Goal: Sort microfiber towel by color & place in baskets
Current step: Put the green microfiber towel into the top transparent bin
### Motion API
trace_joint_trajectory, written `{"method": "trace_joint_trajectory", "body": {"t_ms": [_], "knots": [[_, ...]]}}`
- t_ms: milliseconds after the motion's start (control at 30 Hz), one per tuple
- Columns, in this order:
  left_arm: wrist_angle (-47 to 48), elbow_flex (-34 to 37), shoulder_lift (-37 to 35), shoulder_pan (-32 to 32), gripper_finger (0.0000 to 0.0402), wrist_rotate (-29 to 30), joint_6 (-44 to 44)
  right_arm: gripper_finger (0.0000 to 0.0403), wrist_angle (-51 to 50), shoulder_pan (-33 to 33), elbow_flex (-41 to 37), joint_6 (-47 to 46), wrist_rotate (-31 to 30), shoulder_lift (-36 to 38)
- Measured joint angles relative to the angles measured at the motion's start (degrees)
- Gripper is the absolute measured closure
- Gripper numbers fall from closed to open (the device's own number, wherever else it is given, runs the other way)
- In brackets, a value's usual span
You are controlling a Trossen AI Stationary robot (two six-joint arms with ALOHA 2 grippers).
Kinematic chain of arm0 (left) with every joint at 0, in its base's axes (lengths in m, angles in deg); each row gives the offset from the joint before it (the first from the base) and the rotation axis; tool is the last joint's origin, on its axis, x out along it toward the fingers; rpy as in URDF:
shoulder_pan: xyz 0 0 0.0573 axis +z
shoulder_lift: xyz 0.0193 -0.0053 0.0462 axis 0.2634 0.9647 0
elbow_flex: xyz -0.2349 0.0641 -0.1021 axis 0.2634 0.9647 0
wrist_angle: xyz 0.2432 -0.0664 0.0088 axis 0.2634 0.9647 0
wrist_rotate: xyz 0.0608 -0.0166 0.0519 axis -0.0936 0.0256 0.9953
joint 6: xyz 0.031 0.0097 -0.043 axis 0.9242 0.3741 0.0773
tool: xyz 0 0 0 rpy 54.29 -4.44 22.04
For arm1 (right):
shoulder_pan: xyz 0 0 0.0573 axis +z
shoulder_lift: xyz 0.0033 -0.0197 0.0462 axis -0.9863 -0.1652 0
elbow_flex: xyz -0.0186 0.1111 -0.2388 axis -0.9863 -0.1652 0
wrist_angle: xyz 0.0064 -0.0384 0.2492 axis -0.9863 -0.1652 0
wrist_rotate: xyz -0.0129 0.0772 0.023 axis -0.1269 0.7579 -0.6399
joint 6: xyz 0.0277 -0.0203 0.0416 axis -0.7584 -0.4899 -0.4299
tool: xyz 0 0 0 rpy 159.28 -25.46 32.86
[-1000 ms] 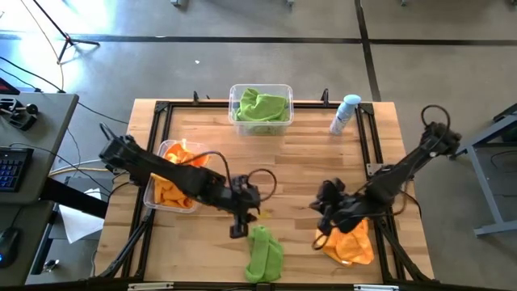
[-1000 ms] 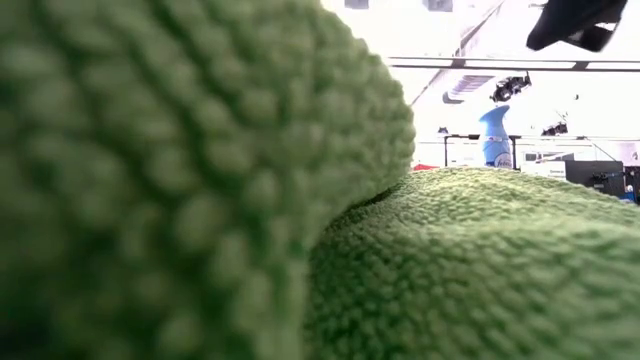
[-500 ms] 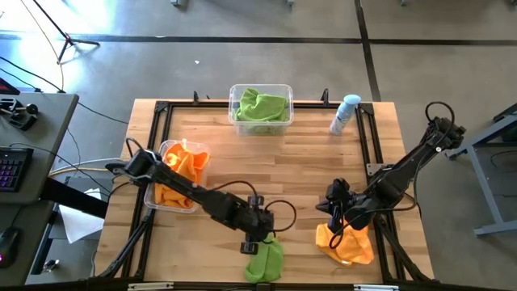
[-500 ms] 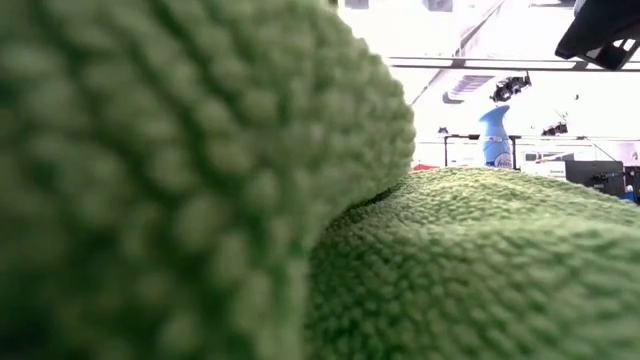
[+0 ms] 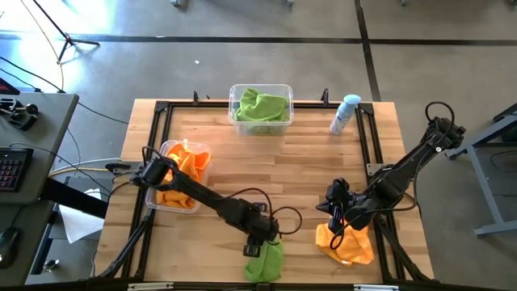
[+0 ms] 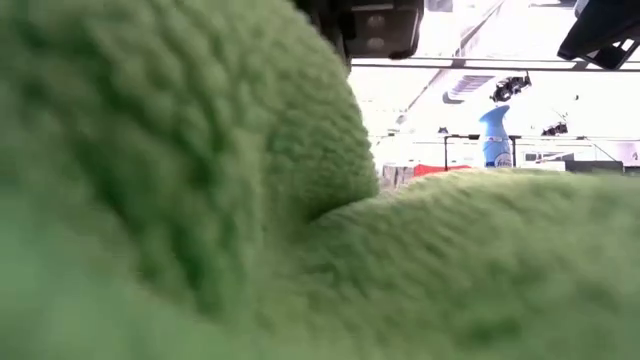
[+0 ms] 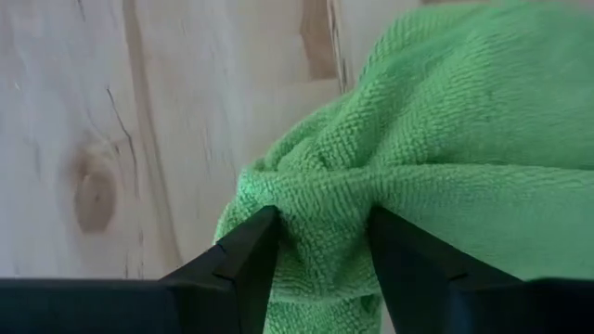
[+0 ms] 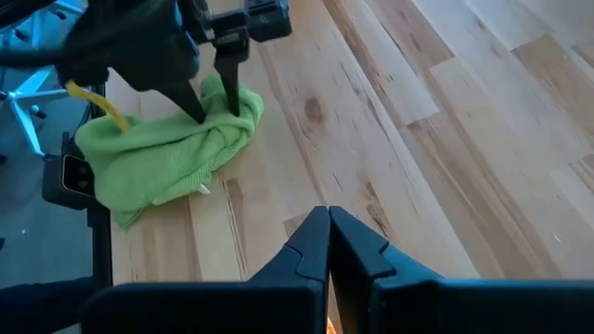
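Overhead, wrists, low (seemingly cloth-blocked)

Spray bottle (image 5: 345, 114), pale with a blue cap, stands upright at the far right of the wooden table (image 5: 307, 170), beside the black frame rail (image 5: 367, 137); in the low view it shows blue against the bright room (image 6: 495, 135). Table is light planks with visible knots. Left of the table, a grey desk (image 5: 32, 145) carries a keyboard (image 5: 10, 168) and cables. A tripod leg (image 5: 77, 40) stands on the grey floor at far left. White paper (image 5: 81, 222) lies on the floor near the table's left edge.
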Motion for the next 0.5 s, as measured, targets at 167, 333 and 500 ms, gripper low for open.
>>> {"method": "trace_joint_trajectory", "body": {"t_ms": [167,333,500], "knots": [[1.13,-0.02,0.92,-0.37,0.0299,-0.01,-0.49,0.0402,-0.07,-0.01,0.02,0.06,0.0,0.0],[2.97,-0.02,0.45,-0.57,0.0391,-0.05,-1.73,0.0402,-0.09,0.0,0.02,1.09,-0.02,0.0],[4.29,0.02,-3.72,-0.24,0.0398,0.87,-5.9,0.0402,-0.13,-0.02,0.02,1.11,-0.02,0.0]]}}
